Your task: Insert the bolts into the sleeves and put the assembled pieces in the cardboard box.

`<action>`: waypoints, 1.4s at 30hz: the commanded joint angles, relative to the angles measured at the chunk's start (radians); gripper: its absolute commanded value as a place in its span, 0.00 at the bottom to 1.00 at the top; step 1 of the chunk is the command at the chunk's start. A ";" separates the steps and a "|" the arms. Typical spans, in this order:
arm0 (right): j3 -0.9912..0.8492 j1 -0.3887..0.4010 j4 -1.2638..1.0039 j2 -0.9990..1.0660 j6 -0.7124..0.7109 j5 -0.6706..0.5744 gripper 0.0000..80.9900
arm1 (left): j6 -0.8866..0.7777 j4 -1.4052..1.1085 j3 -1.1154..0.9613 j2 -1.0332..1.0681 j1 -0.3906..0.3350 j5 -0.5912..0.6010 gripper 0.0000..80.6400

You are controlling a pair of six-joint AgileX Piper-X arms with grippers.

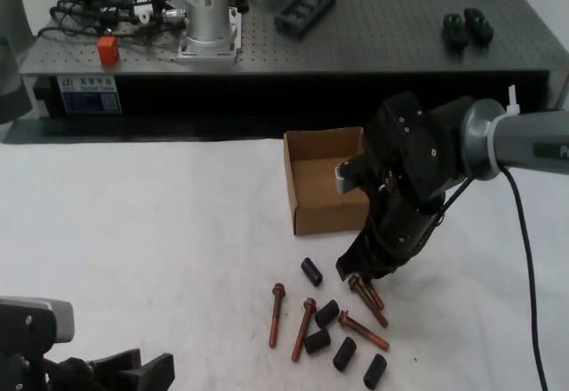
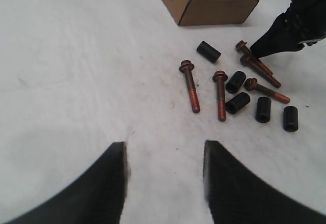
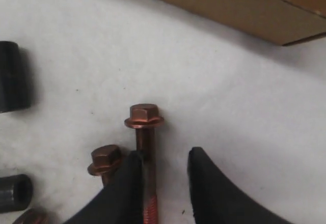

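Note:
Several copper bolts and black sleeves lie loose on the white cloth in front of the cardboard box (image 1: 324,218). My right gripper (image 1: 358,271) is down over a pair of bolts (image 1: 366,295) at the right of the pile. In the right wrist view it (image 3: 164,155) is open, with its fingers on either side of one bolt's shank (image 3: 146,142); a second bolt head (image 3: 105,159) lies beside it. My left gripper (image 2: 163,178) stands open and empty near the front left, short of two bolts (image 2: 190,85) (image 2: 220,94) and the sleeves (image 2: 235,81).
The box (image 2: 214,10) is open at the top and looks empty. One sleeve (image 1: 311,271) lies apart, near the box. A raised metal bench (image 1: 373,35) with a black tray, cables and a post runs along the back. White cloth spreads to the left.

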 commanded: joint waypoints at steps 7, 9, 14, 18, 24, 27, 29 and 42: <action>-0.012 -0.005 -0.002 0.045 -0.055 -0.020 0.28 | -0.008 -0.012 -0.002 0.002 -0.004 0.000 0.43; -0.012 -0.005 -0.002 0.064 -0.055 -0.020 0.28 | -0.008 -0.012 -0.002 0.002 -0.004 0.000 0.43; -0.012 -0.005 -0.023 0.099 -0.061 -0.004 0.28 | -0.006 -0.012 -0.002 0.002 -0.004 0.024 0.43; -0.012 -0.005 -0.039 0.102 -0.063 -0.004 0.25 | -0.004 -0.005 -0.002 0.011 -0.004 0.113 0.43; -0.012 -0.007 -0.048 0.099 -0.085 -0.006 0.01 | -0.004 -0.005 -0.027 0.164 -0.004 0.183 0.43; -0.012 -0.012 -0.028 0.069 -0.074 -0.017 0.01 | 0.028 -0.005 -0.082 0.297 -0.004 0.223 0.43; -0.003 -0.019 -0.010 0.027 -0.058 -0.050 0.01 | 0.066 -0.005 -0.141 0.406 -0.004 0.252 0.43; 0.359 -0.109 -0.005 -0.542 0.130 -0.194 0.01 | 0.490 0.277 -0.781 1.074 -0.043 0.337 0.43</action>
